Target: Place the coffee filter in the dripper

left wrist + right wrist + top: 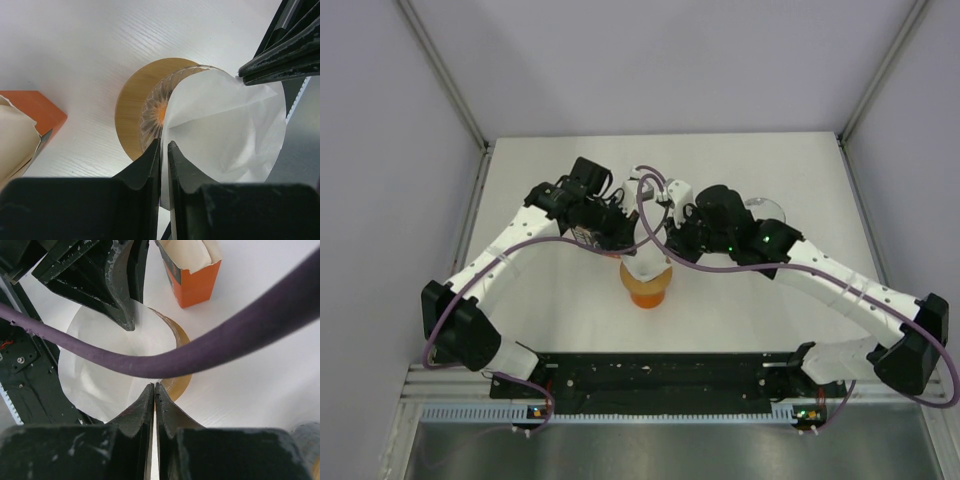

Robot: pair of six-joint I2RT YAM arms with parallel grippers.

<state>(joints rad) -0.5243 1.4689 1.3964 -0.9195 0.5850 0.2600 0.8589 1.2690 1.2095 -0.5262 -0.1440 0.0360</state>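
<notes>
Coffee filter [225,125]: white paper cone, spread open, held directly over the dripper [131,107] at the middle of the table [90,45]. In the overhead view the cone's lower end meets the orange vessel's top; whether it is fully seated cannot be told.

Left gripper [164,147]: fingers closed together, pinching the filter's rim on one side.

Right gripper [154,390]: fingers likewise pressed together on the paper's rim, on the opposite side. Each wrist view shows the other gripper's black fingertips clamped on the far edge of the cone.

Dripper: upright, tan ring rim partly covered by the paper, ribbed clear wall and orange centre visible beside the filter.

An orange carton [197,282] with cream paper stands near the dripper, not touching it. A purple cable [225,335] crosses the right wrist view.
</notes>
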